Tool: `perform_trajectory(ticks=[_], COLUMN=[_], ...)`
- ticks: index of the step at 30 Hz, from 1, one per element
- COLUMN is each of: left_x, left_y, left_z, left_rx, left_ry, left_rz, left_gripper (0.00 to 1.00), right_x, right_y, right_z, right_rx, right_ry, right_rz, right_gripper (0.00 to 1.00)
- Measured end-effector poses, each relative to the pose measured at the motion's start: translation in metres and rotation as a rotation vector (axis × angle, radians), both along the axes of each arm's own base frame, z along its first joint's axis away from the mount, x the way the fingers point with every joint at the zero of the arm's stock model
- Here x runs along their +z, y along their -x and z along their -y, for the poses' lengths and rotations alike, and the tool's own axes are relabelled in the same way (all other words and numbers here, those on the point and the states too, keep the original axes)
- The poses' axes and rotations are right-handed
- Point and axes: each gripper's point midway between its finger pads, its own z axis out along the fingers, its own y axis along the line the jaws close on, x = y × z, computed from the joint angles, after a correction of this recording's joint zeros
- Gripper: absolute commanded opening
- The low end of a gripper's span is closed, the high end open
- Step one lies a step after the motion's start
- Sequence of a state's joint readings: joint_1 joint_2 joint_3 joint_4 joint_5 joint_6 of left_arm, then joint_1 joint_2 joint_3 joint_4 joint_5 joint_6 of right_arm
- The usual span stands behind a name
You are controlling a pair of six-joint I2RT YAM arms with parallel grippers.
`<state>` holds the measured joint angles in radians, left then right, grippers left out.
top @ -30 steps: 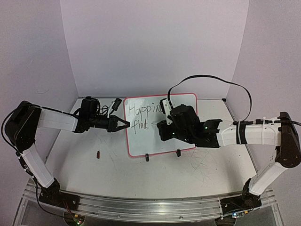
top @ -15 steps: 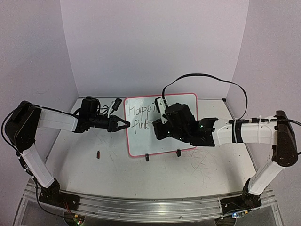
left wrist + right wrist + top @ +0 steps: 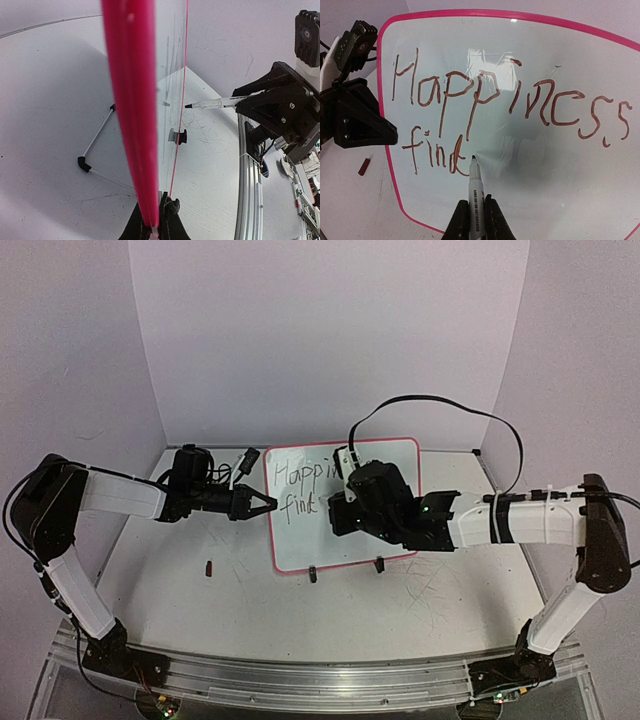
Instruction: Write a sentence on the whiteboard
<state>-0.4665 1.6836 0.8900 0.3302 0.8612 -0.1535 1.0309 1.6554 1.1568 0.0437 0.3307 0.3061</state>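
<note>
The whiteboard [image 3: 300, 540] stands upright on the table, pink-framed, and fills the right wrist view [image 3: 560, 165]. The sentence [image 3: 510, 95] reads "Happiness" with "find" below it; the top view [image 3: 297, 480] shows only part of it. My left gripper [image 3: 268, 506] is shut on the board's left edge, whose pink frame [image 3: 131, 100] runs up from between the jaws [image 3: 154, 227]. My right gripper [image 3: 476, 220] is shut on a white marker [image 3: 476, 192]. Its dark tip sits at the board just right of the "d". The left wrist view shows the marker [image 3: 215, 104] pointing at the board face.
A small dark red marker cap [image 3: 209, 567] lies on the scuffed tabletop left of the board. Two black clip feet [image 3: 313, 575] hold the board's lower edge. A black cable [image 3: 440, 405] loops over the right arm. A thin stand leg [image 3: 95, 150] lies behind the board.
My right gripper has moved left along the board with the marker and now covers more of the top line. The left arm and the board have not moved.
</note>
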Motion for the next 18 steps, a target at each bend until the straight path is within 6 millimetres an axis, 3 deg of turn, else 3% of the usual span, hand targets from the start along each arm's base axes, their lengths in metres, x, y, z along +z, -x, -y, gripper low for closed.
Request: perform_trajectory(ticks=[18], left_x=[-0.0007], left_y=[0.0000], left_z=[0.0000], left_rx=[0.002], left_ry=[-0.003], left_rz=[-0.002], left_gripper=[0.00], right_x=[-0.0078], right_y=[-0.0069], right_z=[0.0055], right_rx=[-0.059], right_ry=[-0.001], right_rz=[-0.010], right_gripper=[0.00])
